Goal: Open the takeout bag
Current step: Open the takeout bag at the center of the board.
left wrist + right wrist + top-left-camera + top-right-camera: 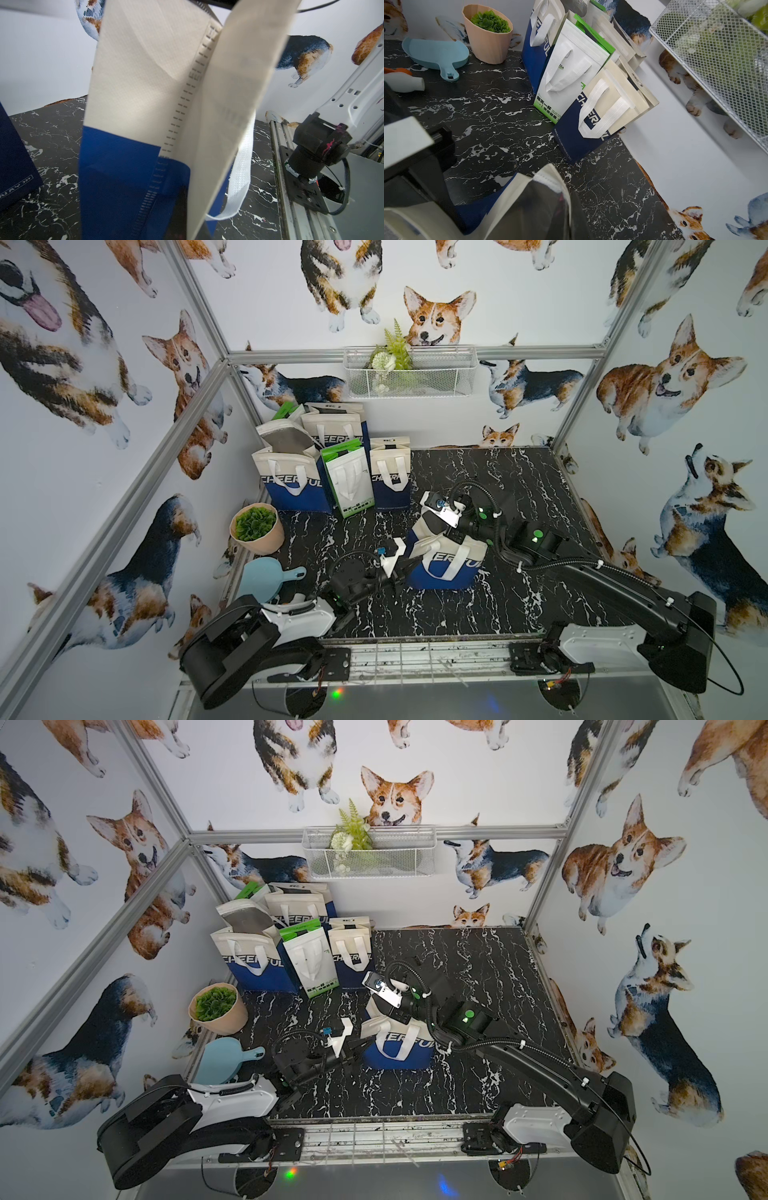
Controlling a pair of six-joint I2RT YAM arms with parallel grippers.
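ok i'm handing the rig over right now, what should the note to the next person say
Left jaws: shut, apparently pinching a side edge of the beige-and-blue fabric takeout bag.
Right jaws: shut at that bag's top rim, apparently holding it.
The bag stands upright mid-way on the black marble-pattern table, apart from the other bags at the back.
Done: both sides gripped. The mouth looks slightly parted, with silvery lining showing.
Left to do: pull the sides apart until the mouth is fully open.
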